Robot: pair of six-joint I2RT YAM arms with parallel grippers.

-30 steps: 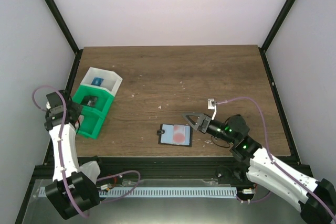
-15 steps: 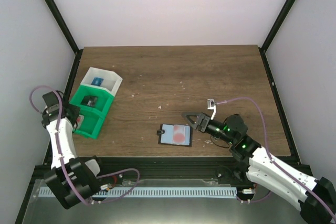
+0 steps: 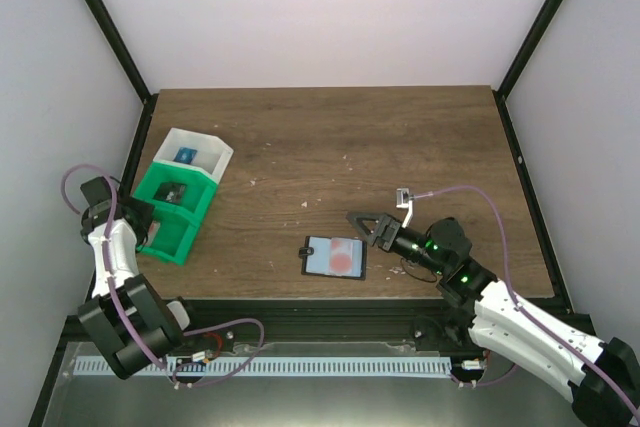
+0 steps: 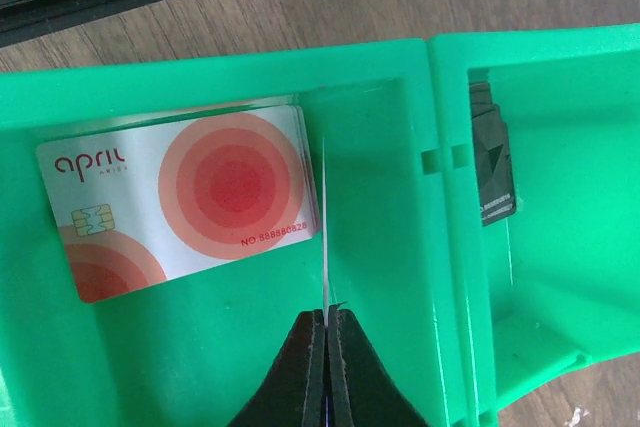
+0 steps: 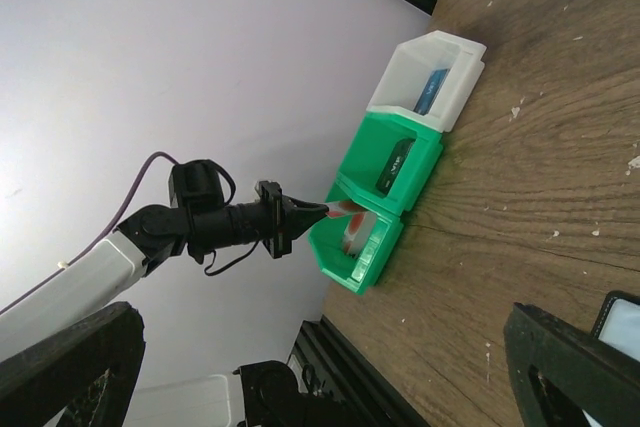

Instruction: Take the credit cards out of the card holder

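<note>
Mid-task, drop-off step: the left gripper [image 4: 326, 319] hangs over the end compartment of the green bin [image 4: 430, 127], jaws pressed together on a credit card [image 4: 325, 217] held edge-on, just a thin white line from the wrist view. A dropped card [image 4: 190, 202] with red circles lies flat in the same compartment, just beside the held one; a black item [image 4: 495, 172] sits in the next compartment. The card holder [image 3: 316, 259] lies open flat on the table [image 3: 400, 137] near the front edge, well apart from the bin. A reddish card [image 3: 342, 257] shows on its grey-blue panel, so I judge the job isn't finished. The right gripper [image 3: 358, 231] hovers just beside the holder's far right corner, jaws spread wide, holding nothing. Next move, probably: left jaws part so the card falls into the bin. Then the reddish card has to come out, likely with the right arm since it's closest. It's thin and flat, so a fingertip must catch its edge, and the holder may skid unless pinned
</note>
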